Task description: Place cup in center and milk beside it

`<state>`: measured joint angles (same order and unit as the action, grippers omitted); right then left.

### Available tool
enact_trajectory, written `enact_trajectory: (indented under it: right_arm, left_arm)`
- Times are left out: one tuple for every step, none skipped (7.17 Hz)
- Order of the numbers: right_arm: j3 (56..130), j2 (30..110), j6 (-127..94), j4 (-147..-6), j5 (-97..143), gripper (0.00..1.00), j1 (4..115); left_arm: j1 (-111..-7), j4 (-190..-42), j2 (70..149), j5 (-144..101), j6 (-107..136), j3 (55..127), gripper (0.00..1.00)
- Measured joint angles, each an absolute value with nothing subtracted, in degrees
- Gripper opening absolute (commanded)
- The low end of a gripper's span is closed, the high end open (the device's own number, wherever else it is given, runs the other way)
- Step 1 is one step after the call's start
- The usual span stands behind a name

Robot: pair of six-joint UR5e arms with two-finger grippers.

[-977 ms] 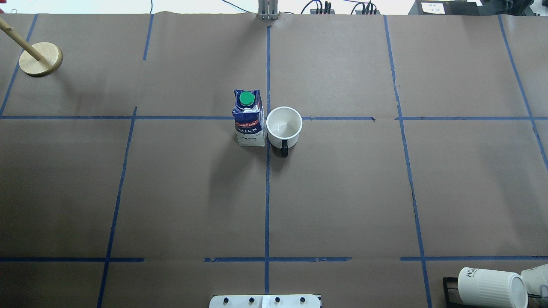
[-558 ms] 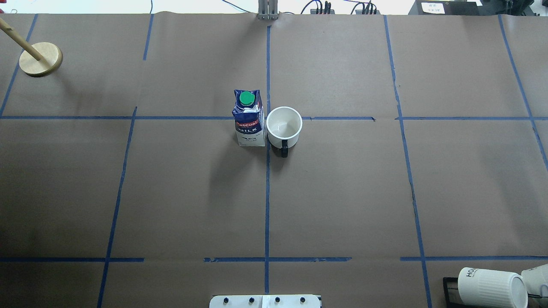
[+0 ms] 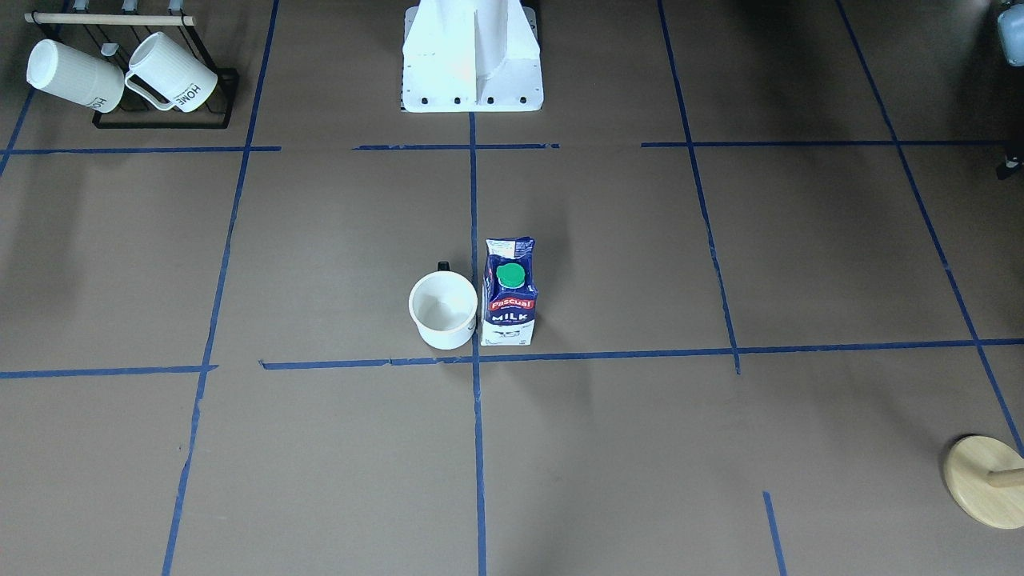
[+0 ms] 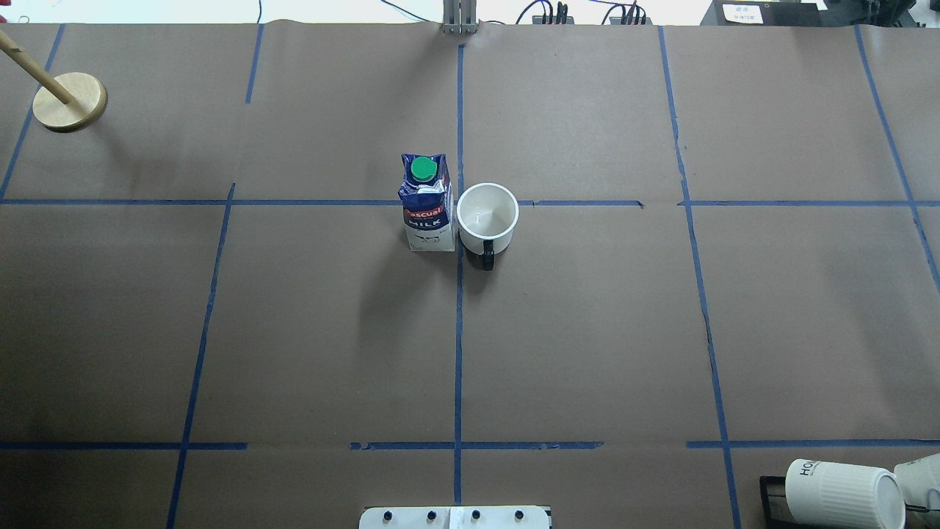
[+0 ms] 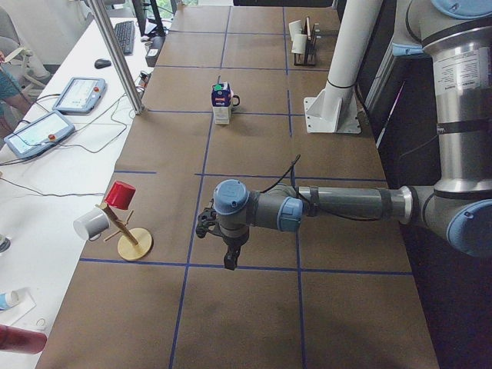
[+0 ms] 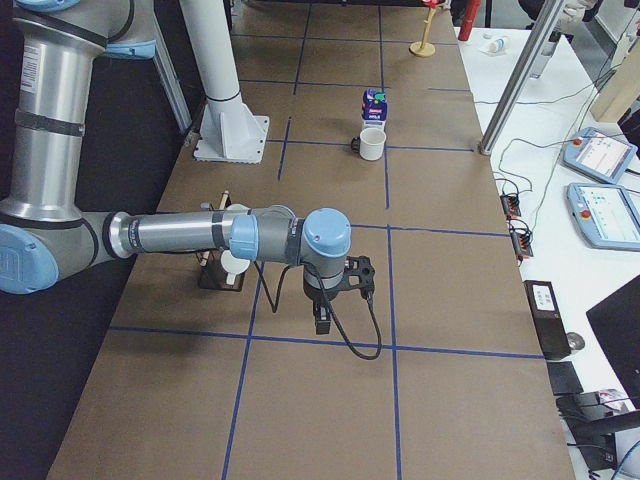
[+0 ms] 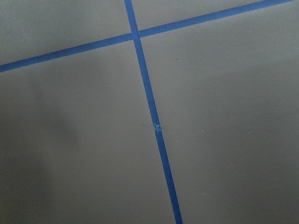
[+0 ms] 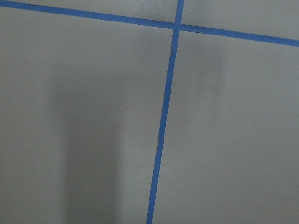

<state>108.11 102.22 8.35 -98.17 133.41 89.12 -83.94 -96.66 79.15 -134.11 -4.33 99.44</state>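
The white cup [image 4: 487,214] with a black handle stands upright just right of the center tape crossing [image 4: 460,203]; its smiley face does not show. The dark blue milk carton [image 4: 427,209] with a green cap stands upright against the cup's left side. In the front-facing view the cup [image 3: 442,310] is left of the milk [image 3: 509,308]. My left gripper [image 5: 229,257] shows in the exterior left view and partly at the front-facing view's right edge, far from both. My right gripper [image 6: 322,318] shows only in the exterior right view, also far away. I cannot tell whether either is open or shut.
A black rack [image 3: 164,122] with two ribbed "HOME" mugs [image 3: 120,72] stands at my near right corner. A wooden stand [image 4: 70,101] with a peg sits at the far left. The robot's white base [image 3: 472,64] is at the near edge.
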Motion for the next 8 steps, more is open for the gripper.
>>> enact_trajectory:
  right_arm:
    - [108.1,102.2,8.3,-98.2,133.4,1.0,89.1]
    - [108.1,102.2,8.3,-98.2,133.5,1.0,89.1]
    - [108.1,102.2,8.3,-98.2,133.6,1.0,89.1]
    - [108.1,102.2,8.3,-98.2,133.6,1.0,89.1]
    - [108.1,102.2,8.3,-98.2,133.6,1.0,89.0]
    - [108.0,102.2,8.3,-98.2,133.7,1.0,89.0]
    - [108.0,102.2,8.3,-98.2,133.7,1.0,88.9]
    - [108.0,102.2,8.3,-98.2,133.8,1.0,88.9]
  left_arm:
    - [-84.2,-96.5,79.0,-133.8,-4.4,98.8,1.0]
    - [-84.3,-96.5,78.9,-133.7,-4.4,98.4,1.0]
    - [-84.3,-96.4,78.7,-133.6,-4.4,98.4,1.0]
    - [-84.3,-96.4,78.7,-133.5,-4.5,98.5,1.0]
    - [-84.3,-96.4,78.6,-133.6,-4.5,98.7,1.0]
    - [-84.3,-96.5,78.7,-133.6,-4.5,98.9,1.0]
    - [-84.3,-96.6,78.8,-133.7,-4.5,99.0,1.0]
    - [-84.2,-96.7,78.9,-133.7,-4.5,99.1,1.0]
